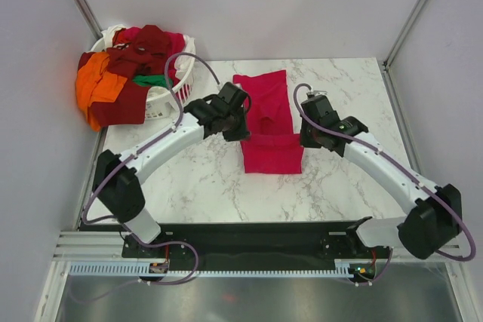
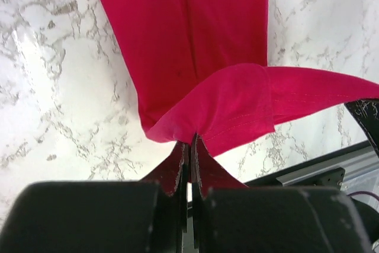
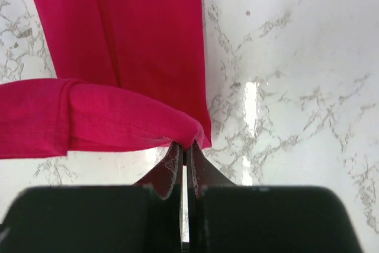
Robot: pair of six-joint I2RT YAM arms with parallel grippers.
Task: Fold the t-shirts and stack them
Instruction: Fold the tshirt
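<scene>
A white marble-patterned tabletop [image 1: 355, 111] carries the work. At its far left corner a white slotted plastic laundry basket [image 1: 162, 97] is seen, heaped with maroon, orange and green cloth t-shirts [image 1: 121, 103] that are not yet folded.

A bright crimson-pink cloth t-shirt [image 1: 264, 99] is laid at the middle of the tabletop as a long narrow strip running away from the arms. Its near end is raised off the surface and turned over.

The left pincer [image 2: 190, 146] is closed tight on the near left corner of that raised end. The right pincer [image 3: 185, 149] is likewise clamped on the near right corner, with no gap showing between either pair of fingers.

The step in hand is judged to be the crosswise fold. It would be done well if both corners were carried toward the far end together, at equal height and pace, with the edge between them held taut. The edges should be matched squarely before anything is released, since uneven travel would skew the fold.
</scene>
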